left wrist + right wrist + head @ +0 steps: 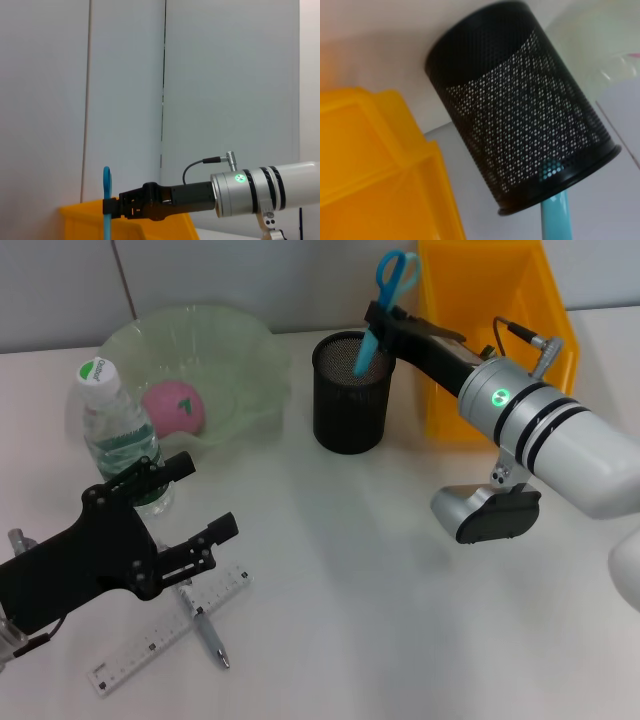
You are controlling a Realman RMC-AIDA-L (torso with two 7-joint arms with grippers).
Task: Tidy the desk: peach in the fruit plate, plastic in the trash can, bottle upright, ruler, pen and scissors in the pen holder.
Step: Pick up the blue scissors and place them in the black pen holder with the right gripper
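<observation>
**A:** In the head view, where does the step stand?

**B:** The right gripper (378,322) is clamped on the scissors (385,302) over the black mesh pen holder (351,392). The blue handles point up and the blade end dips just inside the rim. To do it well, the arm should probably keep the scissors near upright, lower them until the tip is well down in the cup, and only then let go, so the light holder does not tip.

**A:** And the other arm?

**B:** The left gripper (205,502) hovers with its fingers apart high up near the ruler (170,629) and the pen (207,633), which lie crossed on the desk (350,570). The bottle (118,432) stands upright just beside the green fruit plate (245,350), and the peach (175,406) sits in that plate. The yellow trash can (468,280) stands behind the right arm.

**A:** The left wrist view?

**B:** It shows the right gripper (111,207) from afar, closed on the scissors (107,202), with the trash can (80,220) behind.

**A:** The right wrist view?

**B:** The holder (520,100) fills it, its mesh wall dark and see-through. The pale blue scissors (555,215) cross its rim, and the trash can (370,165) is just beside. The scissors look slim, hard and smooth, so they should slide in freely.
</observation>
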